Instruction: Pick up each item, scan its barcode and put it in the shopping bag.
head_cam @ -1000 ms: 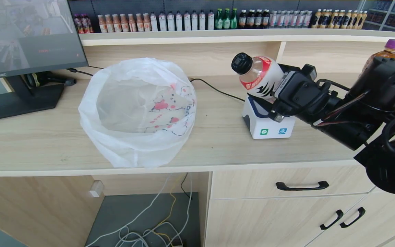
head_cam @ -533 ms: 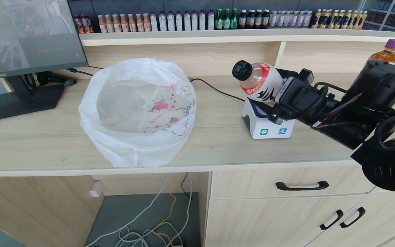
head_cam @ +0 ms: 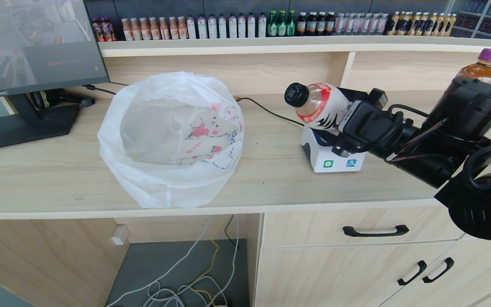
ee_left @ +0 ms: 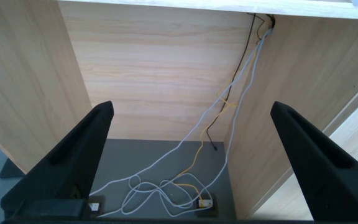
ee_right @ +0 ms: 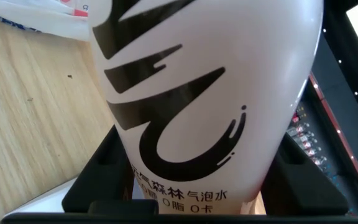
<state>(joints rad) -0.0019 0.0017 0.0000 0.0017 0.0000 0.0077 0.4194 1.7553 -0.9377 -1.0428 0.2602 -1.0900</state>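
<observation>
A white plastic drink bottle with a black cap and a red-and-black label is held in the right gripper, whose jaws are closed on the bottle's lower body; in the right wrist view the label side of the bottle is seen close between them. The bottle is carried in the air just above the small white box-shaped barcode scanner, which stands on the pale wooden surface. The bottle's long axis is tilted well off upright and runs mostly side to side: the cap points to the robot's left and slightly upward, the base toward the wrist.

The coming move is judged to turn on the white translucent plastic shopping bag. It lies to the robot's left of the bottle, well apart from it, with its mouth open upward, so the cap end already leads toward it.

The left gripper is below the surface's edge, its jaws spread wide and empty. The right arm is therefore the only one placed for the drop.
</observation>
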